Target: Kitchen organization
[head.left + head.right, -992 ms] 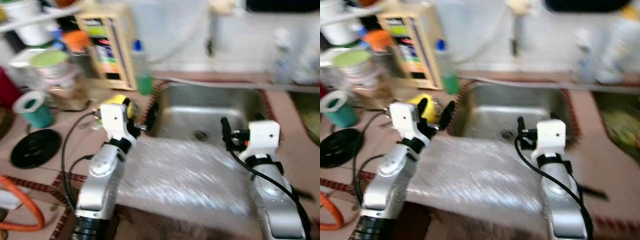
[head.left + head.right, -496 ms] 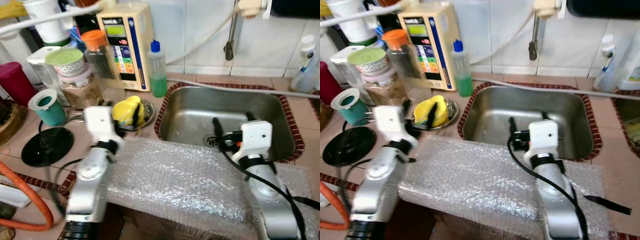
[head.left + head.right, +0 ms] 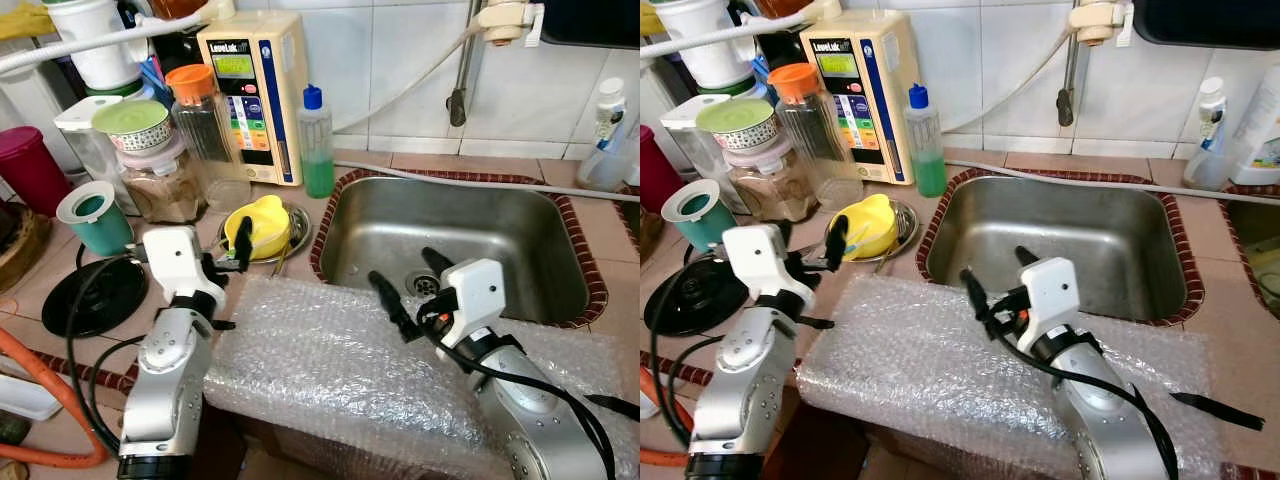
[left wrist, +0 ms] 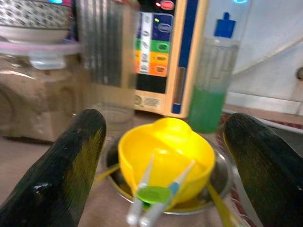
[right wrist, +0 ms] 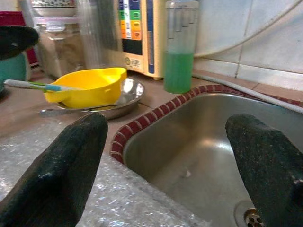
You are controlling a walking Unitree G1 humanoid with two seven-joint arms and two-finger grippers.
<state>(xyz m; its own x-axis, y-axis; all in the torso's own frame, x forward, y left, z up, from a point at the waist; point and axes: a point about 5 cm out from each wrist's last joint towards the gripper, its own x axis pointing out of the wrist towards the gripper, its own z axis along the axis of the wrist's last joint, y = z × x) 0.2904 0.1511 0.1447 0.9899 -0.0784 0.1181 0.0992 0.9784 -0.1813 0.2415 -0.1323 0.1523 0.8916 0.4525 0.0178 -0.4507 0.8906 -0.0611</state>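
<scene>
The left gripper (image 4: 163, 156), fingers spread wide and empty, lines up on the yellow plastic bowl (image 3: 262, 222) in its steel dish (image 3: 294, 232). Next, I judge, it must advance and close on the rim. The right gripper (image 3: 405, 285) hangs open, empty, beside the stainless sink (image 3: 470, 220).

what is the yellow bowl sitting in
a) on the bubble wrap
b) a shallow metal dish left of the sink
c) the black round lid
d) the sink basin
b: the yellow bowl rests in a shallow metal dish on the counter, left of the sink, with the open left claw aimed at it.

The sink (image 3: 470, 225) basin lies open. Jars (image 3: 205, 130) and a soap bottle (image 3: 317, 140) crowd behind the yellow bowl (image 3: 262, 222)
</scene>
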